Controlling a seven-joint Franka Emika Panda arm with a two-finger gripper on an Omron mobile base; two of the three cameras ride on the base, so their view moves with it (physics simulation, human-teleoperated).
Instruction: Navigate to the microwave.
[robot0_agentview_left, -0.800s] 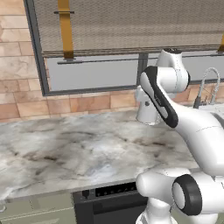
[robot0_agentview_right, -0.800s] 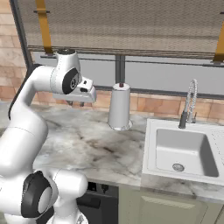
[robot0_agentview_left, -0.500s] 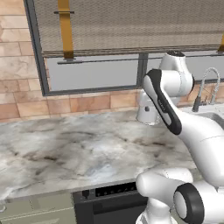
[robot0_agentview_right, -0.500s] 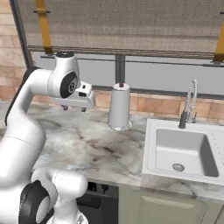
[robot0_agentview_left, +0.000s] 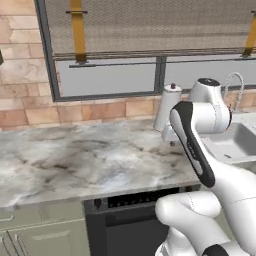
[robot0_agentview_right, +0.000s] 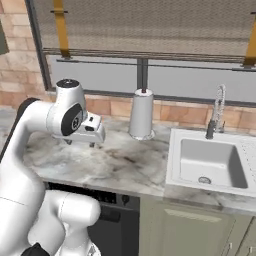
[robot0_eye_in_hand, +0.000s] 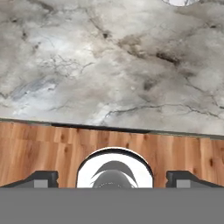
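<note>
Microwave: nowhere ahead of the base; position unknown, navigation judged early, most of the drive left.

Claw (robot0_eye_in_hand: 112, 183): tips far apart at 6 o'clock of hand view, wide, holding nothing; pointed down over counter edge and wood floor (robot0_eye_in_hand: 52, 151).

Counter (robot0_agentview_left: 75, 160): grey marble, facing the base.

Paper towel roll (robot0_agentview_right: 142, 114): upright, at 12 o'clock of counter, against brick wall.

Sink (robot0_agentview_right: 212, 162): white, at 3 o'clock in right base view; faucet (robot0_agentview_right: 216, 112) behind it.

Dishwasher (robot0_agentview_left: 125, 220): black, under counter, at 6 o'clock.

Window (robot0_agentview_left: 150, 45): blind lowered, above the counter.
</note>
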